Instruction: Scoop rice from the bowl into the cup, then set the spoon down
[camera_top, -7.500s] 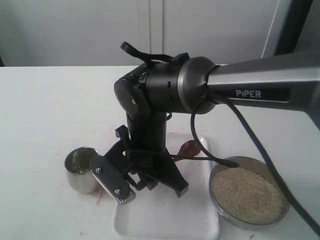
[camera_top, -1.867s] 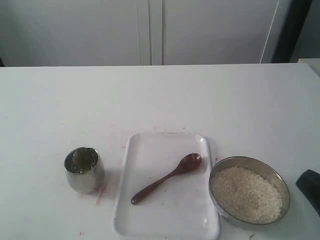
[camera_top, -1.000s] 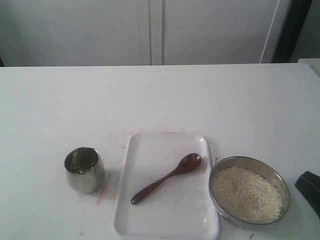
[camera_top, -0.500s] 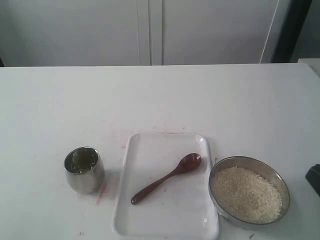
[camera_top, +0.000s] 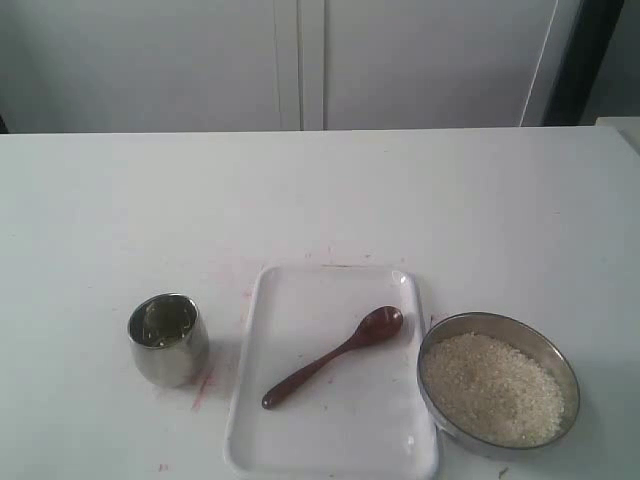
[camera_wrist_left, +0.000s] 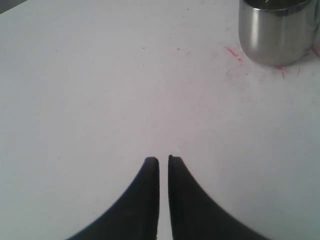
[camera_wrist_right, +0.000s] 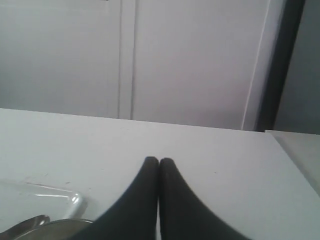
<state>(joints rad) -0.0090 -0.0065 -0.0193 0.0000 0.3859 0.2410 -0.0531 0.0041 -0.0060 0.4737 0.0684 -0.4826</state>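
Observation:
The spoon (camera_top: 335, 355) lies slantwise on a white tray (camera_top: 320, 295), its oval end towards the bowl. Right of the tray stands the wide steel bowl (camera_top: 497, 317), full of rice (camera_top: 492, 390). The cup (camera_top: 168, 340) stands left of the tray and shows again in the left wrist view as the cup (camera_wrist_left: 277, 30). No arm appears in the exterior view. My left gripper (camera_wrist_left: 163, 160) hangs over bare table away from the cup, its jaws together with only a sliver between and nothing in them. My right gripper (camera_wrist_right: 159, 161) is shut and empty, over the table beside the bowl's rim (camera_wrist_right: 55, 224).
The white table (camera_top: 400, 200) stretches back to pale cabinet doors (camera_top: 300, 60). Faint red marks stain the table near the cup (camera_wrist_left: 232, 52). A corner of the tray (camera_wrist_right: 72, 199) shows in the right wrist view. A dark post (camera_top: 575, 60) stands at the back right.
The dark part of my right arm at the exterior view's right edge has drawn back out of sight. Spoon, cup, bowl and tray have not moved.

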